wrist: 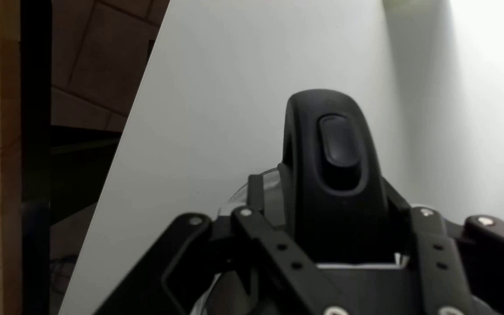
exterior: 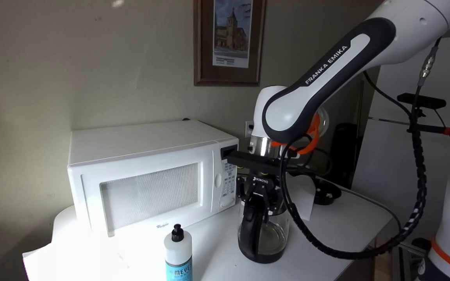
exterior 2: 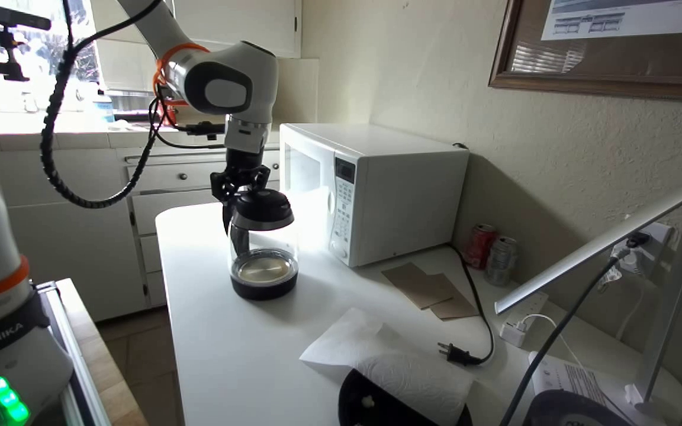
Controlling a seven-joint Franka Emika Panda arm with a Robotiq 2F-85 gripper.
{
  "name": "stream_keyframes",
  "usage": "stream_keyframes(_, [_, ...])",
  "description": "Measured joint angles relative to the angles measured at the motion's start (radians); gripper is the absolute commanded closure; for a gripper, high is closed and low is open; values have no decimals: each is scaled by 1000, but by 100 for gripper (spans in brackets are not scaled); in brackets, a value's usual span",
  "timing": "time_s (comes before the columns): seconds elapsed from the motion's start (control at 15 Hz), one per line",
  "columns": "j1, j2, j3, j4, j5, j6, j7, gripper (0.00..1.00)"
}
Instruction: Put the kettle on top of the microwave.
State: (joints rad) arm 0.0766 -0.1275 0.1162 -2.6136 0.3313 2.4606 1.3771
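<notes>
Gripper point(wrist: 323, 186) is straddling the handle point(wrist: 337, 210) of the kettle point(exterior 2: 263, 248), not yet gripping it.
The fingers point(wrist: 256, 192) are standing wider apart than the handle, a gap showing on one side; contact on the other is escaping view. The kettle is sitting on the worktop point(exterior 2: 216, 343), between its robot-side edge and the microwave point(exterior 2: 403, 201). Working well is probably needing centred fingers, a firm squeeze, then a level lift.

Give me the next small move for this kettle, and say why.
Probably close the gripper on the handle: in the wrist view its fingers straddle the handle, a gap showing on one side, and the kettle stands on the table.
</notes>
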Motion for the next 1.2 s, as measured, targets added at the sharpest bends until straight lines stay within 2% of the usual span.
stream_keyframes(0.13, [0,-1,0,1,-3,1,16,82])
stream_keyframes(0.2, [0,-2,1,2,-8,1,22,85])
stream_keyframes(0.53, [0,-4,11,-1,-102,-5,65,86])
stream_keyframes(0.87, [0,-53,26,22,-278,-129,53,86])
stream_keyframes(1.2, [-2,-101,29,39,-345,-196,45,86])
